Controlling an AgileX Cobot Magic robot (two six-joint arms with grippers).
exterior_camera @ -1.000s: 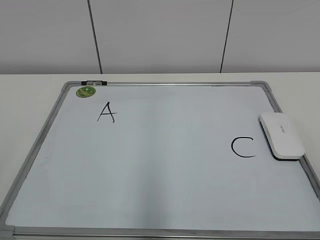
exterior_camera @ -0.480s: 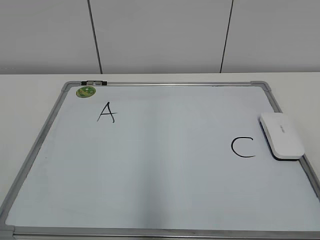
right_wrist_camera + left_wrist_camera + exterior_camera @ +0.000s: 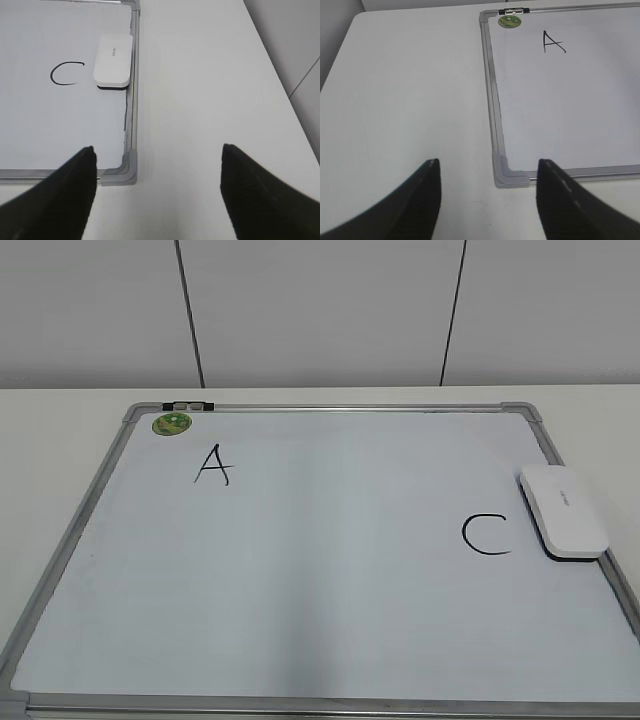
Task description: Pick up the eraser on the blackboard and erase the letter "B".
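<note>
At the right edge of the frame, the smooth white slab eraser [image 3: 564, 510] rests on the silver-framed white blackboard [image 3: 300, 570] beside a black "C" [image 3: 486, 535]. No "B" shows; erasing looks finished. Both hands, left [image 3: 487, 200] and right [image 3: 157, 192], gape wide, empty.

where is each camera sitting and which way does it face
Exterior view: raised at the near side, slanting down over the blackboard toward the wall; no robot parts show.
Left wrist view: above the table at the board's near-left corner, facing the "A"; open left hand frames the bottom.
Right wrist view: above the near-right corner, facing the eraser and "C"; open right hand shows.
Shared: exterior and right wrist views both show eraser beside "C".
</note>
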